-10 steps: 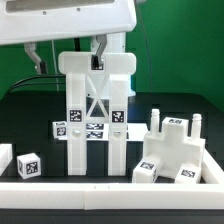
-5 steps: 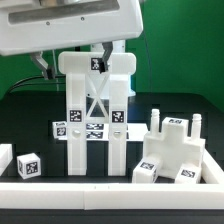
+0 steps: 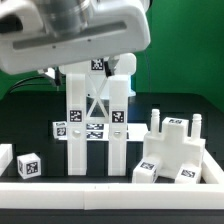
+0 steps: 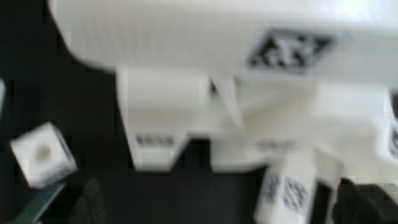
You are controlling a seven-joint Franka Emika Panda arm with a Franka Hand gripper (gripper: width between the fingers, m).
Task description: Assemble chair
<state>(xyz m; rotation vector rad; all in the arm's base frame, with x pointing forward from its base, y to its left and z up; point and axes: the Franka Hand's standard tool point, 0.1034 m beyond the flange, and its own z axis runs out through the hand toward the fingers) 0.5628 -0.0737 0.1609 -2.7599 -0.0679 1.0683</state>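
gripper (image 4: 203, 200) | jaws wide apart | grips nothing | close over white frame (image 3: 97, 115)

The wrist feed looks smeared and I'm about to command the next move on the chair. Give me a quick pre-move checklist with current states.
1. Upright frame standing straight, both posts down: ok.
2. Seat block lying pegs up beside the frame, on the exterior view's right: ok.
3. Small tagged cube out of the way, on the exterior view's left: ok.
4. Jaws spread wide: ok.
5. Jaws lined up over the frame's top: cannot tell; the arm hides it in the exterior view.
6. Wrist view sharp enough to aim by: not ok, blurred.
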